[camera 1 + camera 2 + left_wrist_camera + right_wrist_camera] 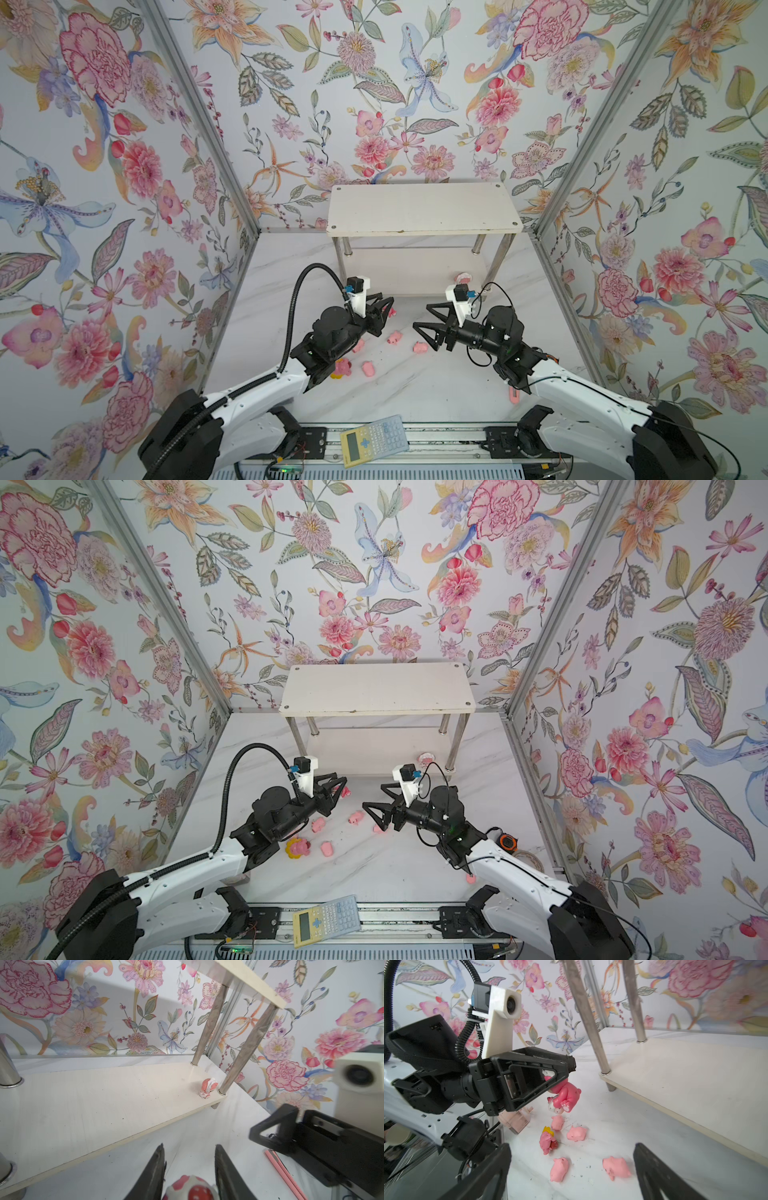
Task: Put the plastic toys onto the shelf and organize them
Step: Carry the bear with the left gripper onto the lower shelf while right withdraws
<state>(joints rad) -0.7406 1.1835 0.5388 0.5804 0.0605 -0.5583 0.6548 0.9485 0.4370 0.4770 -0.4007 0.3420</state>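
R wrist view shows bear in L fingers; top views mostly hide it

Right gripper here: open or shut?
Open. The right gripper shows its fingers spread wide apart, with nothing held between them.

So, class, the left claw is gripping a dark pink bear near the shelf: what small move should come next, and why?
Probably ease the left claw forward over the lower tier of the shelf and set the bear down. The claw is shut on the bear just short of the front edge, and that tier is bare except for one round toy by a front leg.
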